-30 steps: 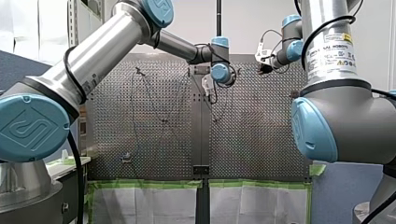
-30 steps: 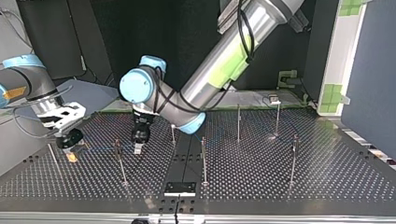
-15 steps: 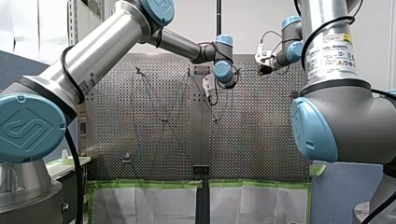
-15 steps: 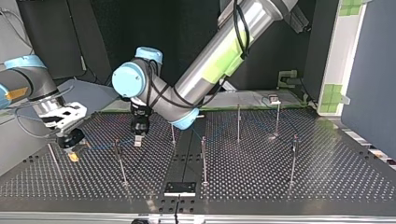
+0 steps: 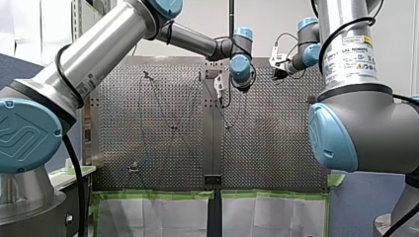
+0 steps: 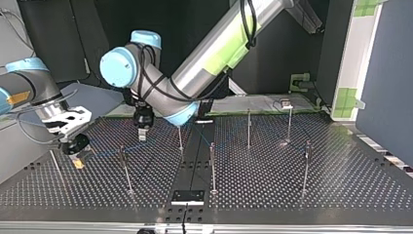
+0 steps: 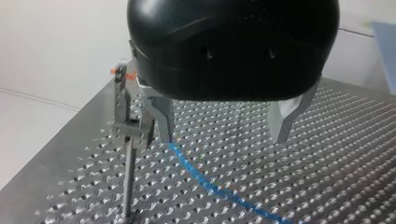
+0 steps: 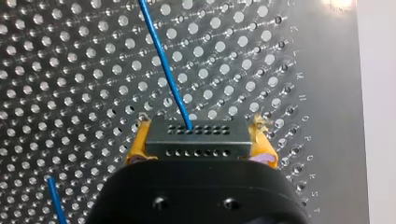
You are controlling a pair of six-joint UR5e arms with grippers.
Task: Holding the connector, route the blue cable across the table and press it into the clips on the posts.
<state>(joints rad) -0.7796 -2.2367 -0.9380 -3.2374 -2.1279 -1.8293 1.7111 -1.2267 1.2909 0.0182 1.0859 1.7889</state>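
In the right wrist view my right gripper [image 8: 198, 148] has its yellow pads [image 8: 137, 145] shut on a grey connector block [image 8: 196, 134]. The blue cable [image 8: 163, 65] leaves the block and runs out over the perforated table. In the top view my right gripper [image 6: 76, 160] hangs low at the left. My left gripper [image 6: 141, 134] stands open over the plate beyond a thin post [image 6: 125, 170]. In the left wrist view its metal fingers [image 7: 161, 116] straddle nothing. The blue cable [image 7: 205, 182] lies on the table under one finger, next to a post with a clip [image 7: 127, 133].
Several thin posts stand on the plate, among them ones at the middle [image 6: 212, 168] and the right [image 6: 306, 168] of the top view. A small black plate [image 6: 187, 197] lies at the near edge. Green-taped panels [image 6: 351, 97] border the right side.
My left arm has swung toward the top view's left and farther back, carrying its open gripper away from the near post. My right gripper has stayed put with the connector.
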